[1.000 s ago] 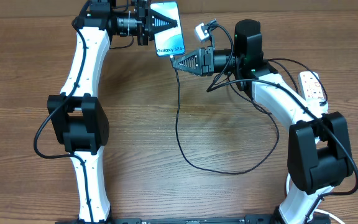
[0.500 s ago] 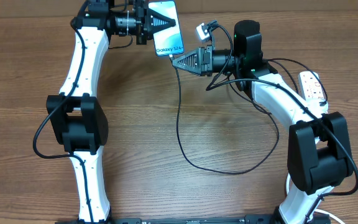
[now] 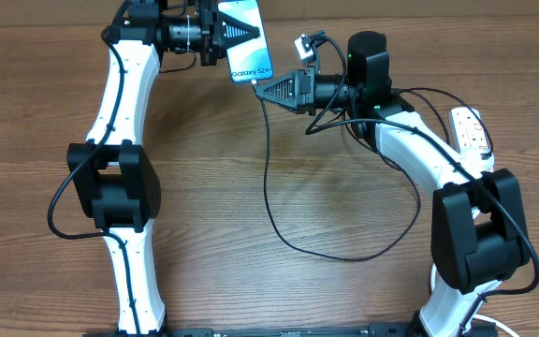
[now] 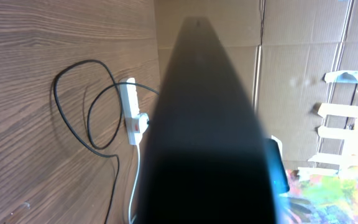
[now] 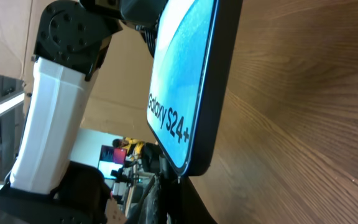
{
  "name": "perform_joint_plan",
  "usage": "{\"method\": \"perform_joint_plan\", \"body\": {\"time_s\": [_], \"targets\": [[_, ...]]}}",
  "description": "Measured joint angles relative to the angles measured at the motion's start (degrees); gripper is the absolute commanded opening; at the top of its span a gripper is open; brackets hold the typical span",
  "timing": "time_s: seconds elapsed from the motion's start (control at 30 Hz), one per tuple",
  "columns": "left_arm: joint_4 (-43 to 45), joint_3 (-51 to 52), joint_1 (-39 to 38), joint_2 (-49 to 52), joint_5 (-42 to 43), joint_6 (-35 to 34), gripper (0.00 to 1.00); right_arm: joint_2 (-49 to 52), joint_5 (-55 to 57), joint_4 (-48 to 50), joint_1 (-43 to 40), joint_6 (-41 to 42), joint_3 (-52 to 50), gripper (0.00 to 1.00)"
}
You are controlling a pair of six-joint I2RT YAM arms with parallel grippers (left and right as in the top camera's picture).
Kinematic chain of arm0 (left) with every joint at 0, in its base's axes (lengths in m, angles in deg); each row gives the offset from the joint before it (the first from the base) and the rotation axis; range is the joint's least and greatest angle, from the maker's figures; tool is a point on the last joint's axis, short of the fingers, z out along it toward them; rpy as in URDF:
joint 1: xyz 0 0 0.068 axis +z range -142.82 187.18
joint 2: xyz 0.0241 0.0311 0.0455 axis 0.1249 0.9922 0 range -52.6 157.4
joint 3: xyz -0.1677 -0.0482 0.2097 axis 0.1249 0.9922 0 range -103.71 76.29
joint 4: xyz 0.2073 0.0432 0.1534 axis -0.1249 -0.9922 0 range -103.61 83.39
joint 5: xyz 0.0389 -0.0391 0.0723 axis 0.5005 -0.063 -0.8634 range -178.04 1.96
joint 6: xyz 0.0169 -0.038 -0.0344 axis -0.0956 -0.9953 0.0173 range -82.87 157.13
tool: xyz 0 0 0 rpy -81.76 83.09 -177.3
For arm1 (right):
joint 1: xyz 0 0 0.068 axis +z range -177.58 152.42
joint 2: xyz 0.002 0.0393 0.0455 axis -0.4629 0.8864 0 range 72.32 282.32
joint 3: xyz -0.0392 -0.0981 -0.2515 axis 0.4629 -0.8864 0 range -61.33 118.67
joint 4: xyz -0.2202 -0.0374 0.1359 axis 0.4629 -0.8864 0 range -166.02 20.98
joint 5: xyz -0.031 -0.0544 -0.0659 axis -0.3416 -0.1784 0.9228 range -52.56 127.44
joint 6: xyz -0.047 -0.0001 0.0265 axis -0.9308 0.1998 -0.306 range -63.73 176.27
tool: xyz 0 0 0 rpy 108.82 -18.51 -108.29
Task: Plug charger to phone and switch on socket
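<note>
Shifted slightly left, the phone [image 3: 252, 49] sits pinched in our left gripper [image 3: 239, 33] overhead; our right gripper [image 3: 261, 91] pinches the charger [image 3: 268, 178] tip below it. Left wrist: phone's dark back, socket [image 4: 132, 115] beyond. Right wrist: its cyan screen.

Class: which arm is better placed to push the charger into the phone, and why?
Right. The right gripper holds the charger at the phone's lower edge; the left gripper holds the phone.
</note>
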Motion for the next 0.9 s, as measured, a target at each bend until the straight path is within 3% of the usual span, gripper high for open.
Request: {"method": "perform_joint_plan", "body": {"time_s": [0.9], "targets": [[0.44,0.0,0.74,0.0,1.42,0.17,0.04,0.0,3.37,4.96,2.08,3.37,-0.15,0.04]]}}
